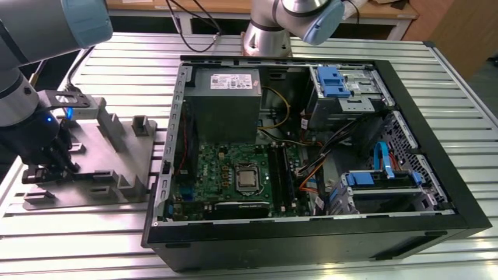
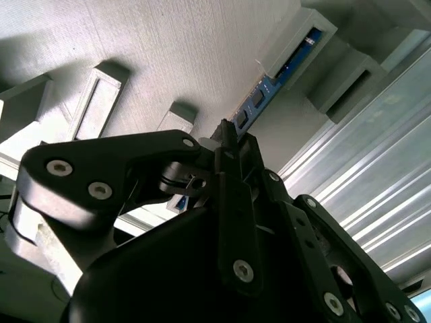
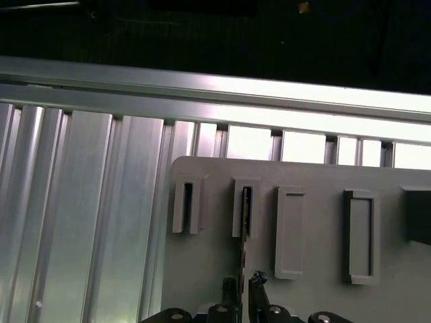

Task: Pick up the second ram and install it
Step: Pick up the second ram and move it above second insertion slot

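Gripper point(image 2: 227, 131) is closed on one end of the second ram point(image 2: 269, 84), which stands on edge near the holder tray's point(image 1: 86, 154) edge at the exterior view's left. Its other end sits in a slotted block point(image 2: 296, 40), likely to keep it upright for a clean pinch.

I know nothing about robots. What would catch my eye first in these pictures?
First comes the big black computer case lying open on the ribbed metal table, with its green circuit board bare inside. Next, at the exterior view's left, the robot's dark gripper hangs low over a grey holder tray. It is right at a thin blue memory stick standing on edge in the tray's blocks.
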`<control>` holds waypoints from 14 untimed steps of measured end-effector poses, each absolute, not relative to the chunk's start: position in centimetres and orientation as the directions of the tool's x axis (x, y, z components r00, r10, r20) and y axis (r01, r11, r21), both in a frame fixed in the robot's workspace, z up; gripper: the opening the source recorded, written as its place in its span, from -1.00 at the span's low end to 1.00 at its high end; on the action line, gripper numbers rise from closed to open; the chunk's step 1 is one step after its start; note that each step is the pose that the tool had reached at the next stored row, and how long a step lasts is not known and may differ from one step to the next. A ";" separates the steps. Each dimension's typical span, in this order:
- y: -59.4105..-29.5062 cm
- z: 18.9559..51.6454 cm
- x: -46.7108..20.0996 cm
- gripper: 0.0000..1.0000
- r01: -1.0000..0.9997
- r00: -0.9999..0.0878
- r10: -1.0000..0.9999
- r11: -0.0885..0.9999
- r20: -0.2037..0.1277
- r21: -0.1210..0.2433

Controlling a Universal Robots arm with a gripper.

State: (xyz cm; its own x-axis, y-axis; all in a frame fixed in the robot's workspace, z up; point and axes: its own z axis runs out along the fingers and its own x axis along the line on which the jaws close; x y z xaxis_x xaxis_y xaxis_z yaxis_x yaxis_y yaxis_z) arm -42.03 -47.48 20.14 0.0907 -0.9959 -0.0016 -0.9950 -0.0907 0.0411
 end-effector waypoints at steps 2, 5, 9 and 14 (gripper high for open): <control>-47.5 20.1 -42.0 -0.57 -0.995 0.091 -0.996 -0.091 -0.002 0.041; -47.5 20.1 -42.0 -0.57 -0.995 0.091 -0.996 -0.091 -0.002 0.041; -47.5 20.0 -42.0 -0.57 -0.995 0.091 -0.996 -0.091 -0.002 0.041; -47.5 20.0 -42.0 -0.73 -0.995 0.091 -0.996 -0.091 -0.002 0.041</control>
